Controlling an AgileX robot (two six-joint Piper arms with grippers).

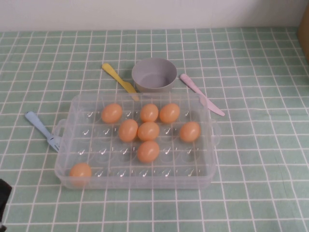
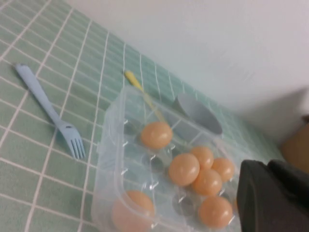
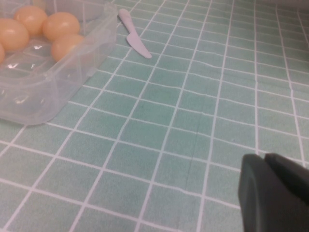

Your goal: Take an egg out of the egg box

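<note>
The clear plastic egg box [image 1: 67,166] stands in the middle of the green tiled table and holds several orange-tan eggs. Most eggs cluster in the middle, around one egg [image 1: 148,131]; one lies alone in the near left corner [image 1: 80,170]. The box [image 2: 108,145] and its eggs [image 2: 184,169] also show in the left wrist view. My left gripper [image 2: 268,166] is shut and empty, off the box's near left corner; a dark part of that arm [image 1: 4,195] shows in the high view. My right gripper [image 3: 265,157] is shut and empty, over bare tiles to the right of the box [image 3: 72,72].
A grey round bowl [image 1: 154,74] stands just behind the box. A yellow utensil [image 1: 118,79] lies at the bowl's left, a pink knife [image 1: 201,94] at its right, and a blue fork [image 1: 42,129] left of the box.
</note>
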